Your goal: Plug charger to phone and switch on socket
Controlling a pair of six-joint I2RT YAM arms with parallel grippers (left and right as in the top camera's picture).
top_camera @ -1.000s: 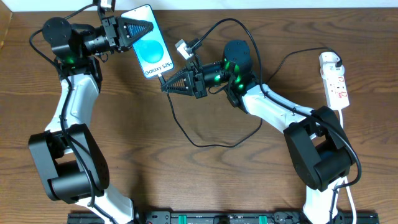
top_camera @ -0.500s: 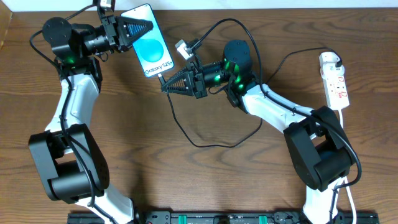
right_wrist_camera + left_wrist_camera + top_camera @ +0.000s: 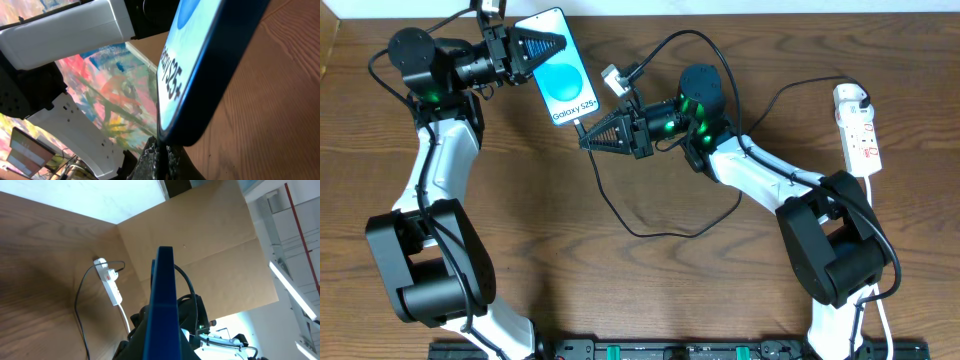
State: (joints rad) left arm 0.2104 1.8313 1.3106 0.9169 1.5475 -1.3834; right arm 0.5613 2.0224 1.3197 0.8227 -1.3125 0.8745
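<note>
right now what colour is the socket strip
The socket is white with small red marks, seen best in the overhead view.

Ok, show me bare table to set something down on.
The table is bare between the left arm and the charger cable loop, and in front of that loop. Crowded: around the phone, where the left gripper and right gripper meet.
</note>
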